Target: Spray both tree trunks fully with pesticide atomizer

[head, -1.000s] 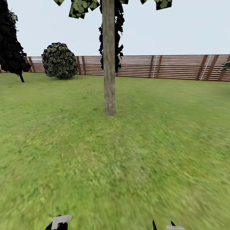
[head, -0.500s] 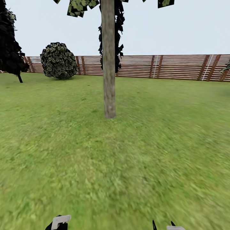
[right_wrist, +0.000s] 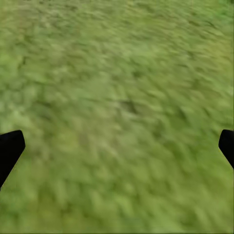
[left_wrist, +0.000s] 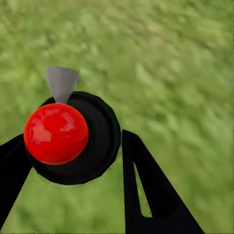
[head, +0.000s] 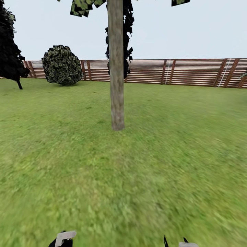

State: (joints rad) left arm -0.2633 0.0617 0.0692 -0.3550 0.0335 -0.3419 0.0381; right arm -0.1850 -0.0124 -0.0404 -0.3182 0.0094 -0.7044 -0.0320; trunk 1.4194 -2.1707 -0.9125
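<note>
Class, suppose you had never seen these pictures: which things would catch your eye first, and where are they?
First, the bare grey-brown tree trunk rising from the lawn straight ahead, in front of the slatted fence. Next, in the left wrist view, the black pesticide atomizer with its red cap, gripped in the left gripper. A round bush stands far left.

Green lawn (head: 178, 154) carries the grey-brown tree trunk (head: 116, 85), standing upright

The tree trunk (head: 116, 68) stands on the lawn (head: 171, 164) straight ahead, near the middle of the head view. Behind it runs the fence (head: 192, 72); a round bush (head: 61, 65) sits before the fence to the left, and a cone-shaped tree (head: 9, 44) stands farther left
</note>
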